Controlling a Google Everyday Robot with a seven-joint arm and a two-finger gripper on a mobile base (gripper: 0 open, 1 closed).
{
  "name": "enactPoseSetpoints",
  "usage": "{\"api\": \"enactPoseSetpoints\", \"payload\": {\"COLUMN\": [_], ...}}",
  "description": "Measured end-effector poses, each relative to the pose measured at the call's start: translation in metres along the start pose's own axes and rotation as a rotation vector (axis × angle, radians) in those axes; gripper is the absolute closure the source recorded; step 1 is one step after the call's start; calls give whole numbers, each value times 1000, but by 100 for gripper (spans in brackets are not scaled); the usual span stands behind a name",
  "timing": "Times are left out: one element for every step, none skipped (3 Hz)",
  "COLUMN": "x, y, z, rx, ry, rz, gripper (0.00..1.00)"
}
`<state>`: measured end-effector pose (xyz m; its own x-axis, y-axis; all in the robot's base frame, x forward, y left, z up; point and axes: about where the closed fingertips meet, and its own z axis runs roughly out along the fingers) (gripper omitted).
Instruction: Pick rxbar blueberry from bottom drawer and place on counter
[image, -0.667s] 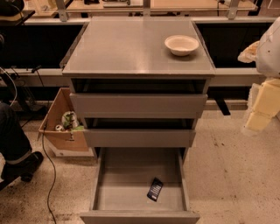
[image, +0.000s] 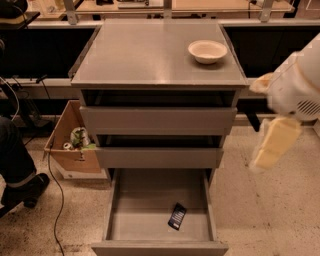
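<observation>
The rxbar blueberry (image: 177, 216), a small dark bar, lies flat on the floor of the bottom drawer (image: 145, 200), right of centre and near the front. That drawer is pulled wide open. The counter (image: 145, 55) is the grey top of the cabinet and carries a white bowl (image: 207, 51) at its right side. My gripper (image: 272, 145) hangs from the white arm (image: 295, 90) to the right of the cabinet, level with the middle drawer. It is well above and to the right of the bar and holds nothing that I can see.
The two upper drawers (image: 158, 120) stand slightly open. A cardboard box with rubbish (image: 70, 150) sits on the floor left of the cabinet, with a cable (image: 55, 190) beside it. A person's leg and shoe (image: 17, 175) are at far left. A wooden workbench (image: 200, 6) runs behind.
My arm and gripper have moved left and down, closer to the cabinet's right side. The bar, drawers and bowl have not moved.
</observation>
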<state>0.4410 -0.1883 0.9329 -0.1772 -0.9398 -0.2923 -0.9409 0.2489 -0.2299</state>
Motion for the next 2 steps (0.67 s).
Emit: {"api": "enactPoseSetpoints", "payload": {"x": [-12,-22], "y": [16,23], "z": [65,137], "rx": [-31,-69], "ry": [-80,-145], "rz": [-14,-26], "gripper": [0,0]}}
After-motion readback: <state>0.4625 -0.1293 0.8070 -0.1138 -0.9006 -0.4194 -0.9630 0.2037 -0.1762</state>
